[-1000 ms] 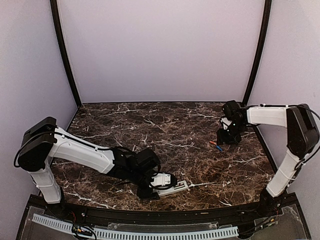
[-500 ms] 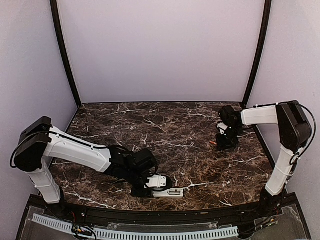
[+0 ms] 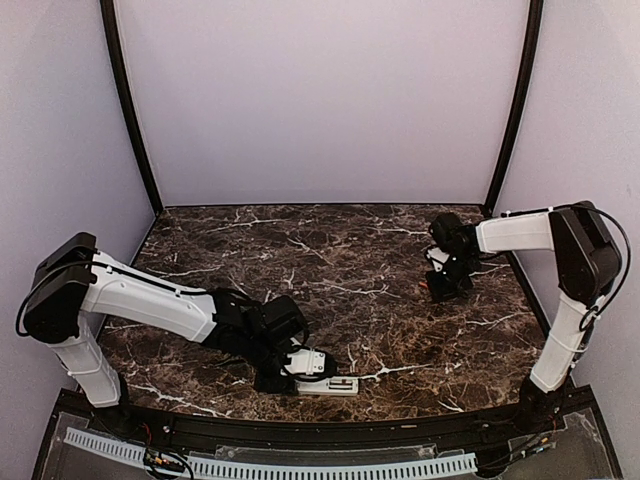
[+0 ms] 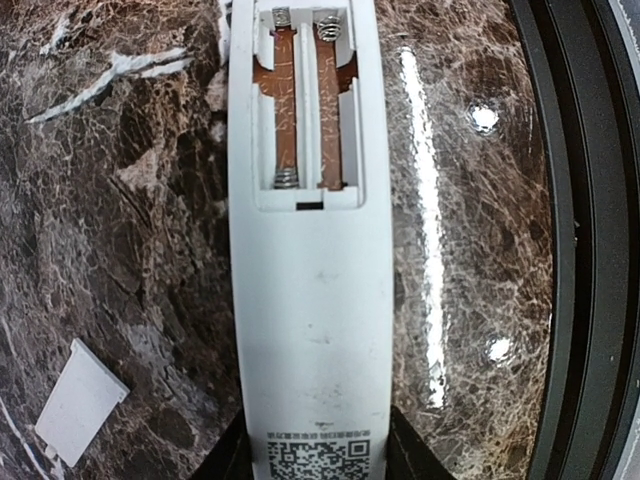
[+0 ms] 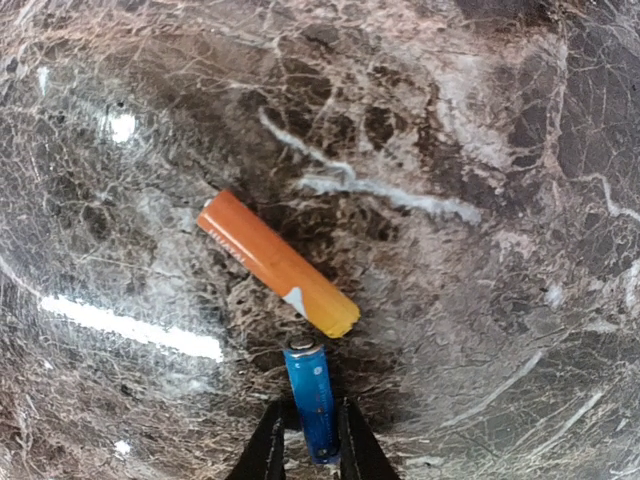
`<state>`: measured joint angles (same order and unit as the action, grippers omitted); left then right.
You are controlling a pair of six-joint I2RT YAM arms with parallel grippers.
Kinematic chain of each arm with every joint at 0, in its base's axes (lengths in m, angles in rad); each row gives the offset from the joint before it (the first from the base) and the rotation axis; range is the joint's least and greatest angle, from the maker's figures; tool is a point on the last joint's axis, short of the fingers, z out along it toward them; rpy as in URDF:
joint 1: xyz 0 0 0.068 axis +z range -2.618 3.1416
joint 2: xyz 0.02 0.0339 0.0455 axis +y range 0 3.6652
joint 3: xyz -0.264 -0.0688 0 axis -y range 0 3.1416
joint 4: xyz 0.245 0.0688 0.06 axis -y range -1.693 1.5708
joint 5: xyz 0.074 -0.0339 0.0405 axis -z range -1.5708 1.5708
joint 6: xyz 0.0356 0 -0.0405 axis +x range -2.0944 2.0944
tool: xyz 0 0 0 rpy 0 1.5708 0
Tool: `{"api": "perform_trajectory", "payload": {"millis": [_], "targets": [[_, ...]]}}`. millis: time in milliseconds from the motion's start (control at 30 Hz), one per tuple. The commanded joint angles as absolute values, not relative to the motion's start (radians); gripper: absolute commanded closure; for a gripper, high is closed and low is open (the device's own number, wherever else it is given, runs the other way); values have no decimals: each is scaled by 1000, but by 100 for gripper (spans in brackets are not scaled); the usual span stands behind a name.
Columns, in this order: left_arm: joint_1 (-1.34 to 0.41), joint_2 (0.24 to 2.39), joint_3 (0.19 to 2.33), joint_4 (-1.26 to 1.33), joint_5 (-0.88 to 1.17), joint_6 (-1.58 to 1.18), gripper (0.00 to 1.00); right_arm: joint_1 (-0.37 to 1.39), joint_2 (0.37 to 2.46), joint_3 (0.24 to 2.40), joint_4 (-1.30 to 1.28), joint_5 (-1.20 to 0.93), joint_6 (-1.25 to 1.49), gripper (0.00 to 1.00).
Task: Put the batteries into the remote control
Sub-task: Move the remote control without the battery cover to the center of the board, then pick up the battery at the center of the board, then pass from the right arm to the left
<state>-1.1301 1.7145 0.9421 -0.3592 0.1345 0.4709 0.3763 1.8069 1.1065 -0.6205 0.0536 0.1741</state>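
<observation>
The white remote control (image 4: 310, 300) lies back-up on the marble table, its open battery compartment (image 4: 308, 100) empty with the springs showing. My left gripper (image 4: 313, 465) is opening around the remote's lower end; in the top view it (image 3: 300, 372) sits near the front edge with the remote (image 3: 335, 385). The orange-red battery (image 5: 275, 262) lies slanted on the table. The blue battery (image 5: 313, 395) lies just below it, its end between the fingertips of my right gripper (image 5: 310, 450), which close against both its sides. The right gripper (image 3: 442, 288) is low at the table's right.
A small white battery cover (image 4: 80, 402) lies on the table left of the remote. The table's black front rim (image 4: 580, 250) runs close along the remote's right side. Purple walls enclose the table.
The left arm has drawn the remote to the left along the front edge. The right gripper has shifted slightly left and down over the batteries.
</observation>
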Motion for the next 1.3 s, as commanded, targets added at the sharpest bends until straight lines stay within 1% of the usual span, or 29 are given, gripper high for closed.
{"api": "perform_trajectory", "payload": {"millis": [0,33,67,100,133,200,233,333,433,467,533,600,633,667,700,733,800,900,1000,1133,1267], "targets": [[-1114,1700,920,-554,89,492,58,403,1852,1101,-685,53,186,85],[-1114,1702,935,-561,98,490,56,405,1852,1103,-688,47,186,88],[-1115,1703,942,-576,105,485,49,407,1854,1104,-688,35,185,92],[-1114,1704,955,-584,106,483,45,409,1856,1103,-689,27,183,95],[-1114,1704,962,-596,105,477,35,410,1856,1103,-690,19,183,99],[-1114,1694,981,-609,108,471,26,417,1856,1103,-691,7,181,100],[-1114,1687,988,-609,111,469,22,420,1854,1106,-694,5,180,100],[-1114,1620,990,-584,126,468,19,435,1844,1115,-710,-8,172,100],[-1114,1533,958,-484,105,476,18,462,1814,1133,-754,-42,167,100],[-1114,1475,943,-451,86,489,18,474,1796,1140,-767,-61,166,100],[-1115,1372,878,-311,73,533,19,511,1754,1161,-787,-123,164,100],[-1123,1260,756,-156,69,623,22,573,1699,1186,-796,-232,163,100],[-1137,1194,726,-54,68,709,27,604,1676,1202,-796,-278,164,100],[-1145,1162,671,-5,68,756,30,642,1659,1218,-795,-321,168,100],[-1158,1112,649,87,61,835,38,679,1646,1238,-792,-358,175,100],[-1164,1094,614,128,55,867,44,715,1640,1258,-789,-394,185,100],[-1173,1069,606,190,28,945,48,788,1640,1303,-796,-439,203,100],[-1207,1093,613,169,-70,1113,49,884,1659,1371,-813,-483,224,100],[-1244,1121,577,283,-145,1235,44,952,1692,1433,-831,-505,247,100],[-1253,1136,579,319,-156,1246,40,1025,1744,1517,-892,-496,238,100],[-1255,1142,571,301,-159,1244,40,1080,1777,1571,-918,-518,229,100]]}}
